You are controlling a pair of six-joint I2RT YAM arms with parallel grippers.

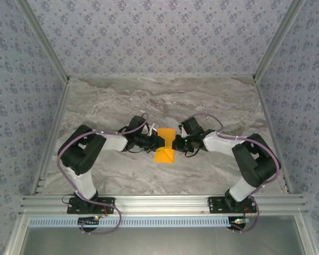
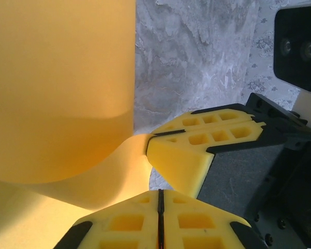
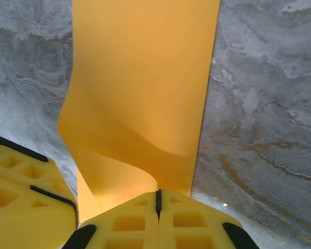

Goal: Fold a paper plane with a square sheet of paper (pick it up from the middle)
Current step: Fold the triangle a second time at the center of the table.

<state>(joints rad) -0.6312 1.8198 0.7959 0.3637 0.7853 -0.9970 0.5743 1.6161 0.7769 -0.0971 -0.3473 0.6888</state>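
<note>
Left pincer point(image 1: 156, 141): jaws pressed flat together on the left side of the square sheet of paper point(image 1: 165, 151). My guess is that it anchors that side while the other arm shapes the fold.
Sheet: held up between the 2 pincers over the middle of the surface point(image 1: 212, 101), well apart from the walls. It is bowed into a soft curl rather than creased, probably because both grips crowd into 1 spot.
Right pincer point(image 1: 176, 142): closed just as tight, with the orange sheet running straight out of the seam between its pads. Its tip sits almost against the left one, which I judge is meant to pin the place for a crease.
Hidden, left: how much of the sheet lies inside the left jaws cannot be told.
Hidden, middle: from above, the wrists cover the sheet's sides, and whether its near corner rests on the surface or floats I cannot tell.
Hidden, right: the sheet's far end is cut off in the right wrist view, and no sharp fold line can be made out.
</note>
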